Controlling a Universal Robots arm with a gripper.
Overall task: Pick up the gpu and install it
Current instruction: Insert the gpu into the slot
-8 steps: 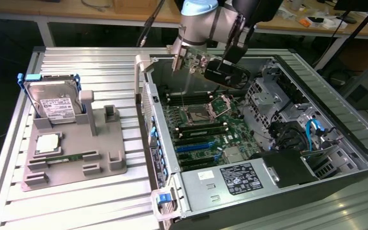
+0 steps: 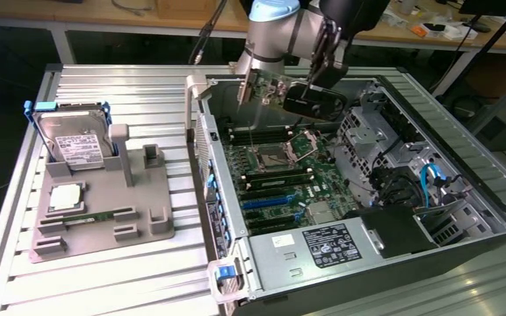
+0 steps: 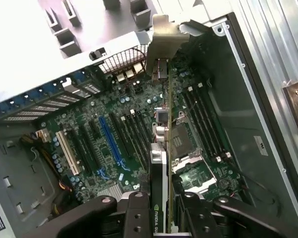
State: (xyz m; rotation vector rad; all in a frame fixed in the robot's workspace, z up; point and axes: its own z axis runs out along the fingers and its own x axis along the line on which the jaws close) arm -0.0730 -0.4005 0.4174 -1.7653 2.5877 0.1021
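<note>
While the gripper (image 2: 320,78) hangs over the open computer case (image 2: 275,273), its fingers (image 3: 135,213) are clenched on the gpu (image 2: 275,89), held on edge above the motherboard (image 2: 271,179) with its metal bracket (image 3: 164,37) toward the case's slotted rear wall. A hard drive (image 2: 76,141) stands on the grey holder (image 2: 103,220) at the exterior view's left.

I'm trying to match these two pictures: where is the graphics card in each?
Exterior view: the gpu is held above the open case, at the top centre.
Wrist view: the gpu runs edge-on over the motherboard.
Shared landmark: the blue slot.
</note>
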